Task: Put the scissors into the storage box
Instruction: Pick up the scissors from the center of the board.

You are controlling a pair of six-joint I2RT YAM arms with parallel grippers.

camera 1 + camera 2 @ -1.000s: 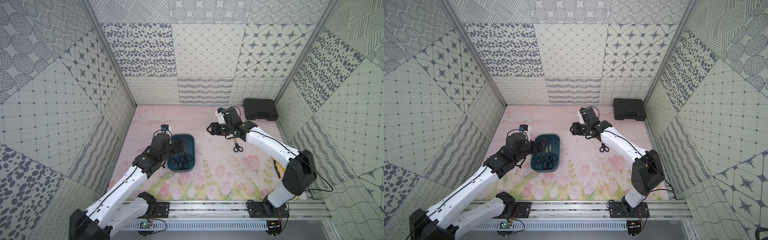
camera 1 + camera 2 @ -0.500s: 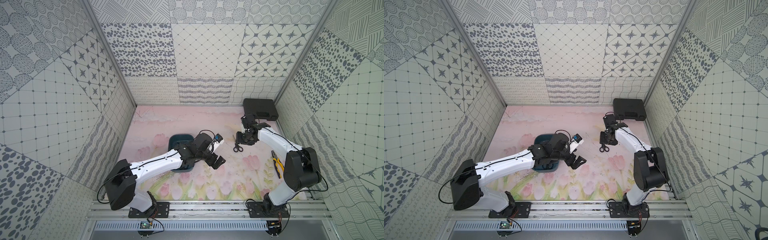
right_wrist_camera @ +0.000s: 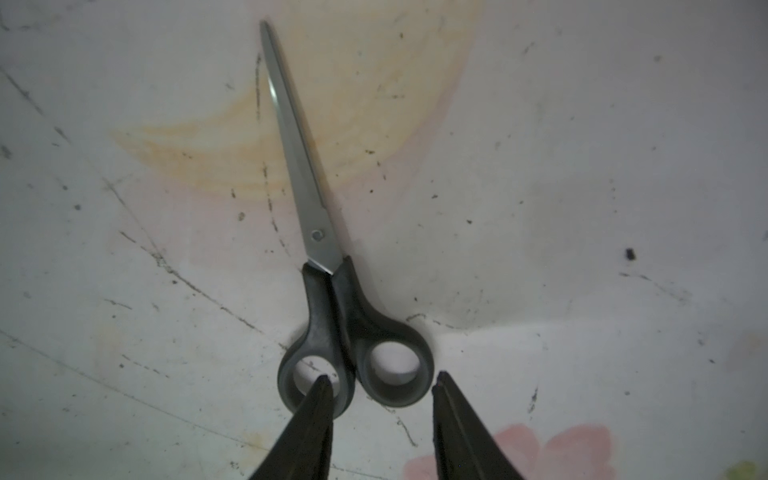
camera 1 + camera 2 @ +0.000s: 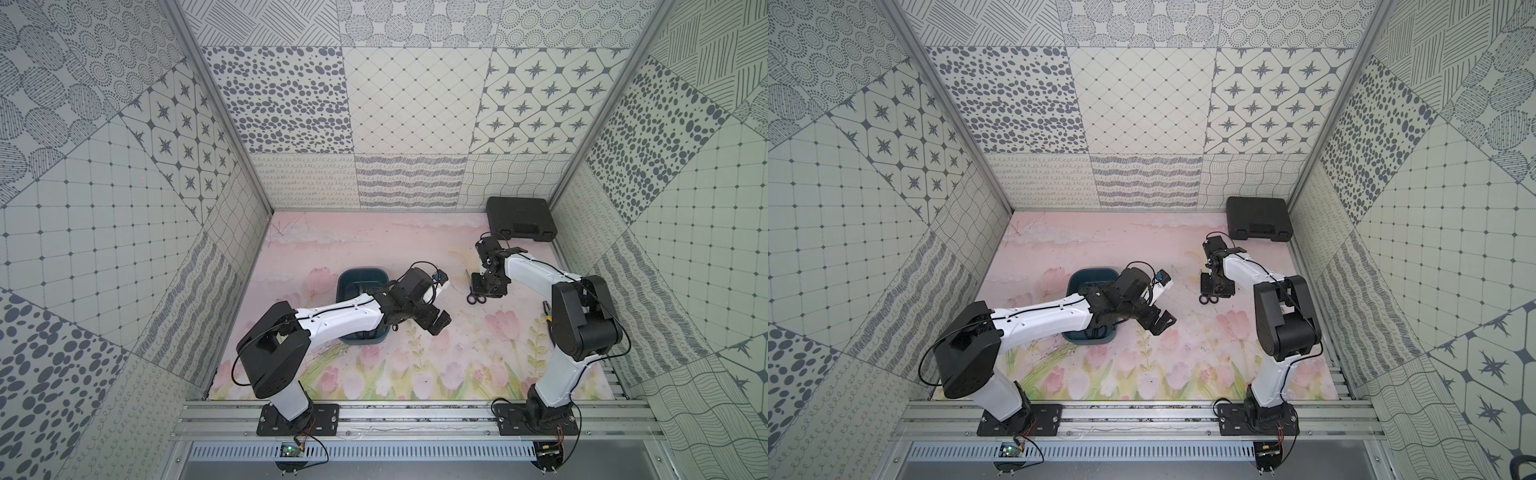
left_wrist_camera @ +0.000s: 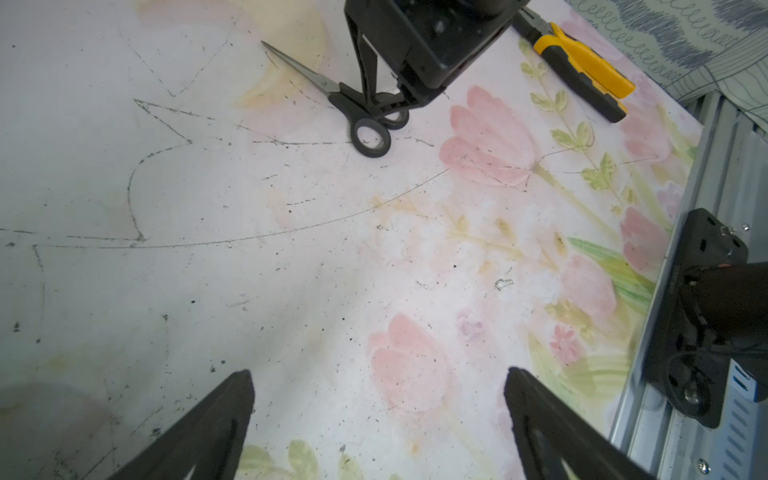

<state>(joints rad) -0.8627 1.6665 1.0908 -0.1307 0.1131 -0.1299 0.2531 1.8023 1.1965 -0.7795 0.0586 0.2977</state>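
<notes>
One pair of scissors (image 3: 322, 245) is found flat on the mat (image 4: 415, 249), straddled by the right claw (image 3: 382, 380).
Right claw is noted as released, not clamped: one fingertip (image 3: 324, 384) is set inside one handle loop, the other just outside the second loop. Left claw (image 5: 379, 372) is seen spread wide and empty above the mat, beside the blue box (image 4: 361, 276), which is partly covered by the left arm. Scissors are located between box and pliers (image 5: 582, 62).
</notes>
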